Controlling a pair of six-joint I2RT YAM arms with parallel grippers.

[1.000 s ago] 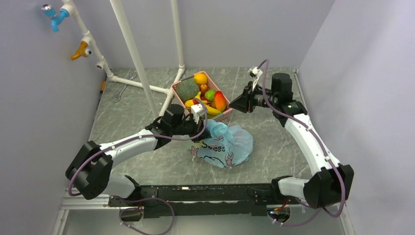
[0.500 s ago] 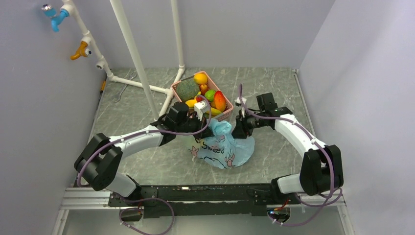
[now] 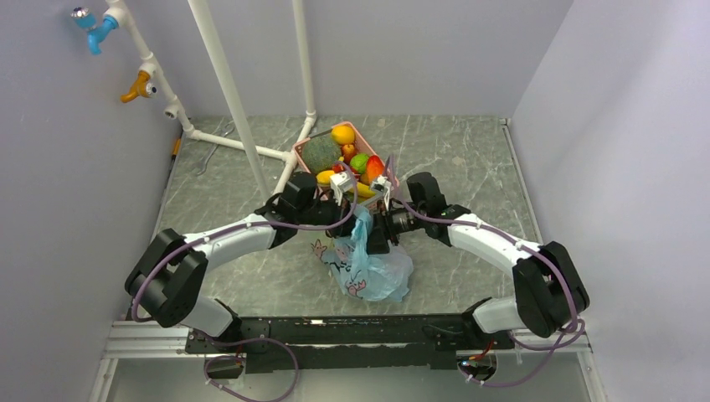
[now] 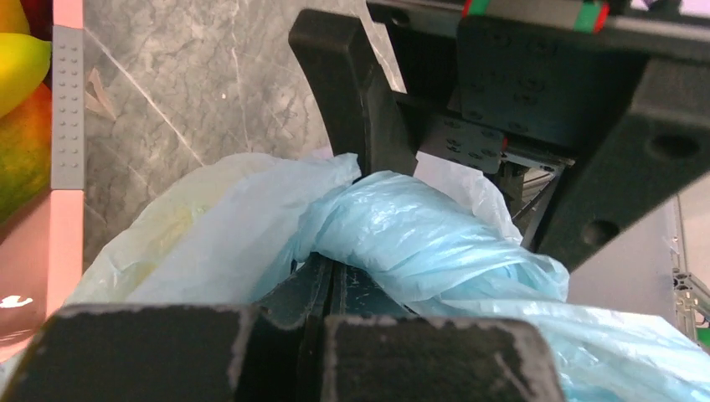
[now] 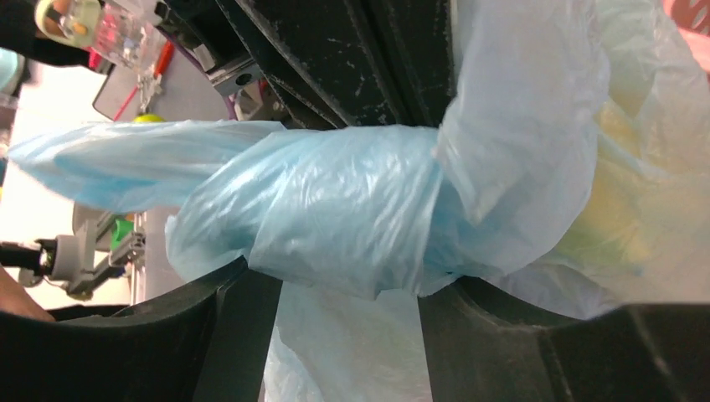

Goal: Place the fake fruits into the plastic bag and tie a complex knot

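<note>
The light-blue plastic bag hangs bunched below both grippers, its printed side facing left. My left gripper is shut on the bag's twisted handle, and the film hides its fingertips. My right gripper is open, its fingers standing on either side of the rolled handle. I cannot tell whether that roll is a tied knot. A yellowish shape shows through the film. Fake fruits lie in the pink basket: melon, orange, lime, mango.
White pipes rise at the back left, just left of the basket. The basket's pink rim and a mango sit close to the left gripper. Grey walls close in the marble table on three sides.
The right arm has swung in from the right rear to the bag and its jaws have widened. The bag has gone from lying spread out to hanging narrow, shifted slightly left.
</note>
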